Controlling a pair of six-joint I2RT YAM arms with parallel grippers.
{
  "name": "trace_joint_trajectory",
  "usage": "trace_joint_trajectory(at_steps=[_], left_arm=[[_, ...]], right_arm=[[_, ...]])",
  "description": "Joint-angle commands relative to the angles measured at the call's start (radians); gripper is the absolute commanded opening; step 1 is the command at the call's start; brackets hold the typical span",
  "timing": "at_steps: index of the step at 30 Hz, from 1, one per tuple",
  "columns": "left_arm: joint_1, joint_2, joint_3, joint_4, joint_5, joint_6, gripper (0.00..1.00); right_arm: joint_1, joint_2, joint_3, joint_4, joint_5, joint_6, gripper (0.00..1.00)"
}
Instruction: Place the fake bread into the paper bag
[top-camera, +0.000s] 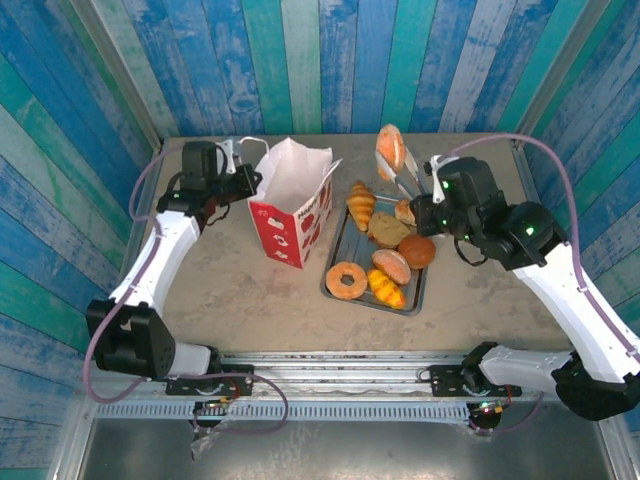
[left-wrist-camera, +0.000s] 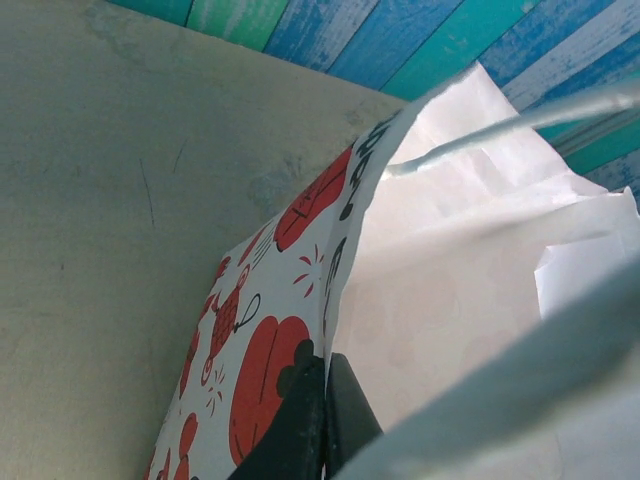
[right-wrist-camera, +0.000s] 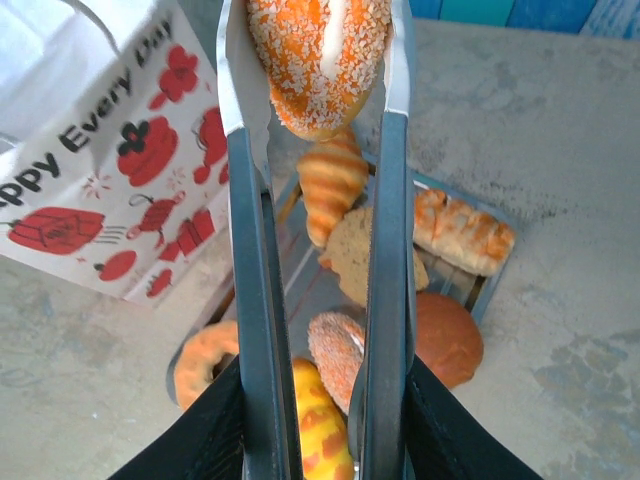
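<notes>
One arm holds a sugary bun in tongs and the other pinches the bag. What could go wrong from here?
1. The bun sits right at the tips of the tongs, so it might slip out and fall back onto the tray.
2. The left gripper pinches just one rim of the paper bag. The bun or tongs may catch the edge and tip or crumple it.

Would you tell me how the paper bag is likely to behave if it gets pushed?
The paper bag looks thin and creased, so it would probably flex rather than resist. Standing on a narrow base, it seems light and apt to tip or slide; the left gripper pinching its rim likely steadies it.
</notes>
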Motion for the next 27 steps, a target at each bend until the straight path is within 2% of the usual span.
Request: trace_joint_trajectory(at_steps=[1,10,14,27], left_arm=[[0.003,-0.092,-0.04,0.064,-0.049,-0.075,0.0],[0.003,-0.186,-0.117,0.1,-0.114,-0.166,0.0],[0.003,-0.202,-0.116,0.074,-0.177,-0.171,0.0],[0.002,-0.215,-0.12,0.031,-0.273,-0.203,0.0]], right_arm=[[0.006,-0.011,0.064,0.092,-0.01,-0.029,0.34],[0.016,0.096,0.233,0.205,-0.127,-0.08,0.34],[0.065,0.171,0.31,0.271,-0.147,-0.104,0.33],[0.257,0.398,0.451,0.323,-0.059,-0.166,0.34]])
